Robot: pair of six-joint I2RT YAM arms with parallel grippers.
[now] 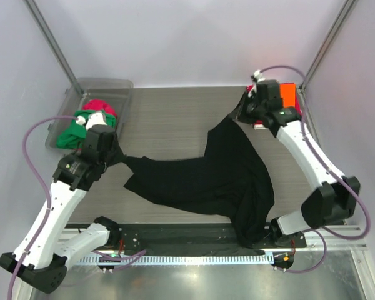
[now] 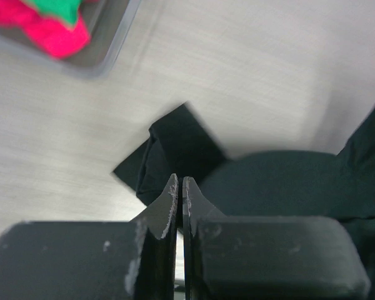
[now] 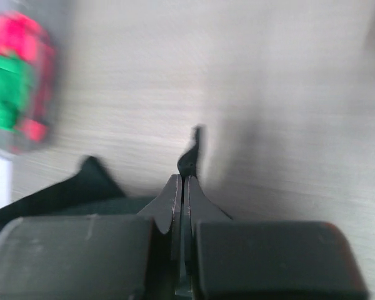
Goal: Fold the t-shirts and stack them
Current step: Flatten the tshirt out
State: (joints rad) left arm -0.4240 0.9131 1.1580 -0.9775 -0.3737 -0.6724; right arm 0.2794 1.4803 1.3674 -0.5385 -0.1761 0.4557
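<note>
1. Top external view: the black t-shirt (image 1: 200, 178) lies rumpled across the table (image 1: 169, 106), its lower part spilling over the near edge.
2. The left gripper (image 1: 117, 152) and the right gripper (image 1: 242, 115) are each pinched tight on an edge of it.
3. Looks like the spreading step; next, I'd judge, both must pull apart to flatten it before folding.
</note>
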